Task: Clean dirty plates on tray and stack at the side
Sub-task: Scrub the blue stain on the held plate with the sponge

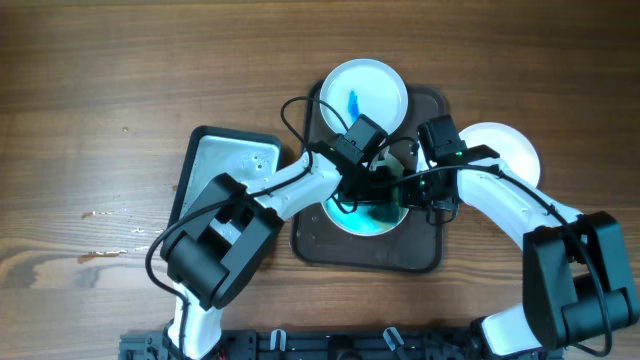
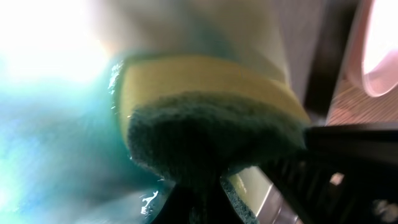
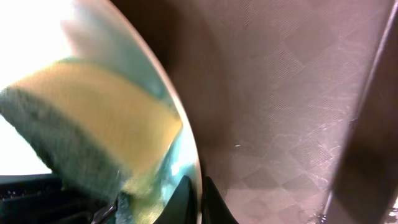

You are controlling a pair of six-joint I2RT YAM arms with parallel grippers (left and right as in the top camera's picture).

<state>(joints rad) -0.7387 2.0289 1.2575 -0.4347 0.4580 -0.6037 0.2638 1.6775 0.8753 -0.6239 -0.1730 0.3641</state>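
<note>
So, scrubbing step was in hand: left gripper (image 1: pixel 366 192) was clamped on the yellow sponge with green scouring face (image 2: pixel 205 106), yellow side pressed down onto the round white plate smeared with teal (image 1: pixel 362 222), which sat at the near middle of the dark brown rectangular tray (image 1: pixel 330 252). Right gripper (image 3: pixel 199 200) was pinched narrow on that plate's rim, apparently steadying it; the right wrist view showed the rim running between the two fingers. Teal film covered most of the plate surface under the sponge, so cleaning looked unfinished. A second round white plate with a blue streak (image 1: pixel 372 78) waited at the far end of the tray, untouched by either arm. One clean-looking white plate (image 1: pixel 510 150) lay on the wooden table (image 1: pixel 100 80) just right of the tray, likely the stack spot. Next move probably called for wiping across the remaining smear while the rim hold kept the plate from sliding, then lifting it over to the right-side plate.
</note>
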